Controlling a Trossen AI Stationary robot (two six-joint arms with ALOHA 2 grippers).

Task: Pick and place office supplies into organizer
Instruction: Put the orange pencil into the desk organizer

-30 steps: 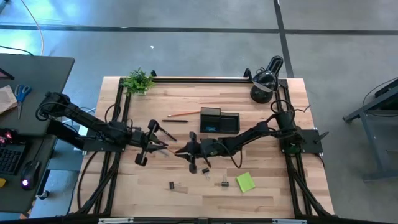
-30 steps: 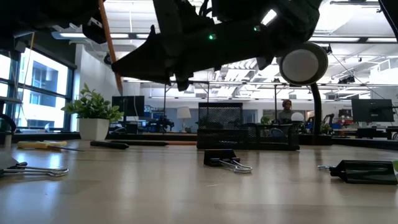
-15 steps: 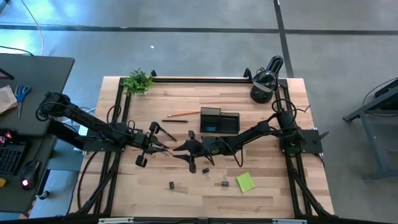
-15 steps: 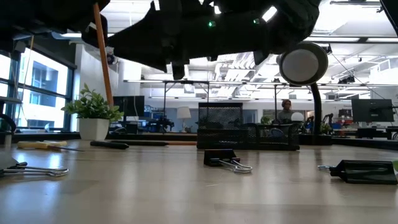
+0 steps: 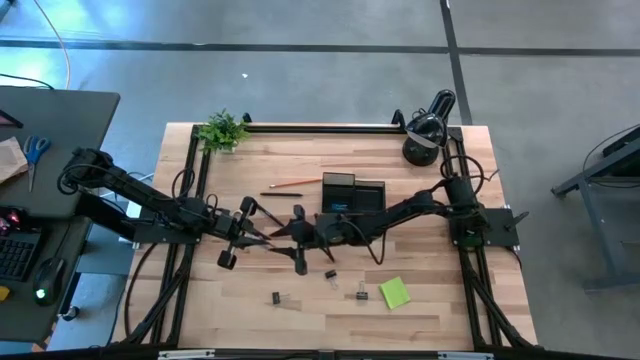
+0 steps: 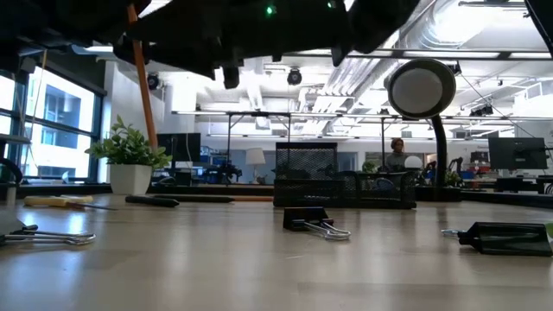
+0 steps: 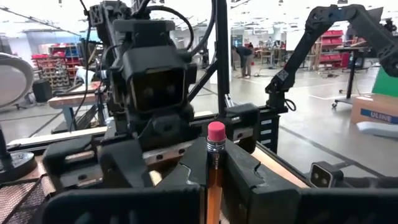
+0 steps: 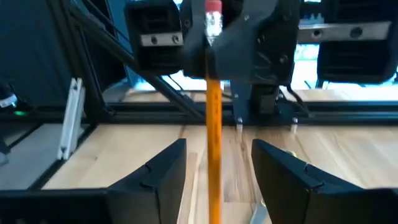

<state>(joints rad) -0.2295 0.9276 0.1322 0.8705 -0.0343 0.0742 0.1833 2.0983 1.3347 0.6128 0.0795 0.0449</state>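
Organizer (image 5: 353,196): black mesh desk tray sitting on the table (image 5: 430,310) toward the far middle, one section taller; what is lying inside cannot be told from the overhead or low view.
Pencil (image 7: 214,165): orange with a pink eraser, standing upright above the table's middle, well short of the organizer.
Left gripper (image 5: 250,232): fingers pressing together on the pencil, holding it off the wood.
Right gripper (image 8: 214,163): fingers (image 8: 155,171) standing apart on either side of the pencil shaft, not touching it.
Second pencil (image 5: 293,183) and black pen (image 5: 281,195): lying just left of the organizer.
Binder clips (image 5: 330,275): lying scattered on the near half of the table.
Sticky-note pad (image 5: 394,292): lime green, resting near the clips.
Desk lamp (image 5: 427,128): standing at the far right corner.
Plant (image 5: 222,130): standing at the far left corner.
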